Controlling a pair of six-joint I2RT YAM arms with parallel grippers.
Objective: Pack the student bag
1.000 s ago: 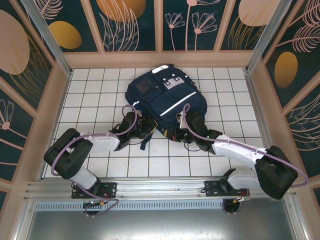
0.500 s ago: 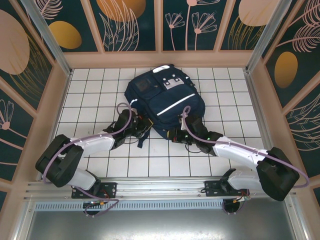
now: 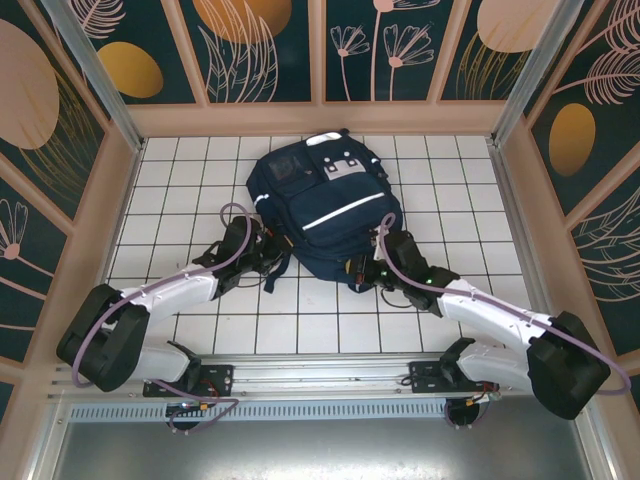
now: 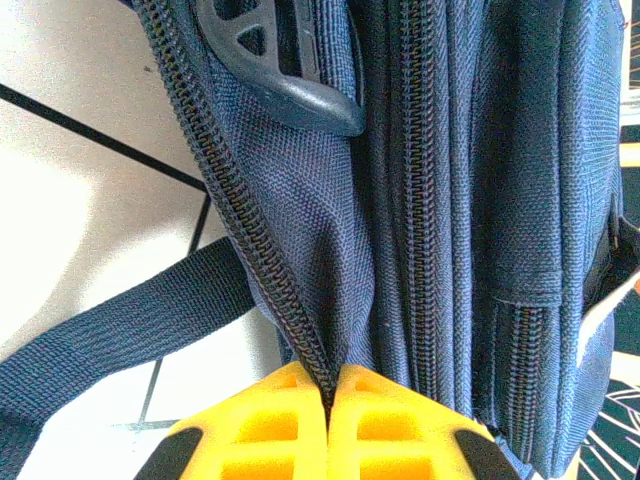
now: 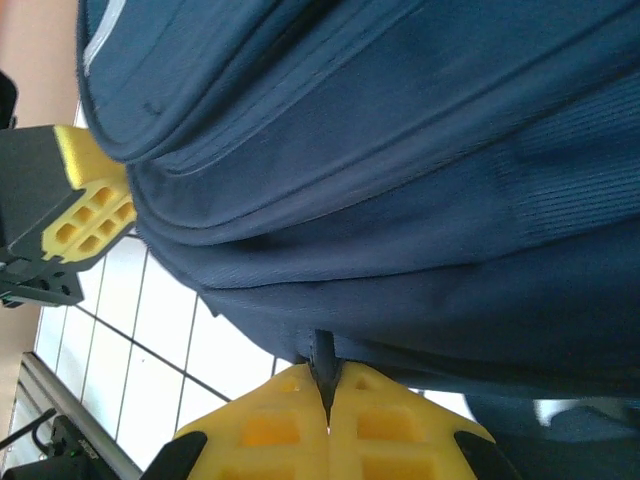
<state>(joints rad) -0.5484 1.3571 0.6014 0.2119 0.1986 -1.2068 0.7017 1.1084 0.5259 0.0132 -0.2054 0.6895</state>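
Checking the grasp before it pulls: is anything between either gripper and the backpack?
Nothing visible. The left gripper is pinched shut on the student bag at its zipper seam. The right gripper is shut on a dark tab at the bag's edge.

No lettering, brand or number can be read from where I stand. The student bag (image 3: pixel 325 205) has grey-white patches (image 3: pixel 347 168) near its top with small dark marks on them, too small to make out as text.

Left tool (image 4: pixel 328 388) pinches zipper (image 4: pixel 243 250) of student bag (image 4: pixel 440 200).
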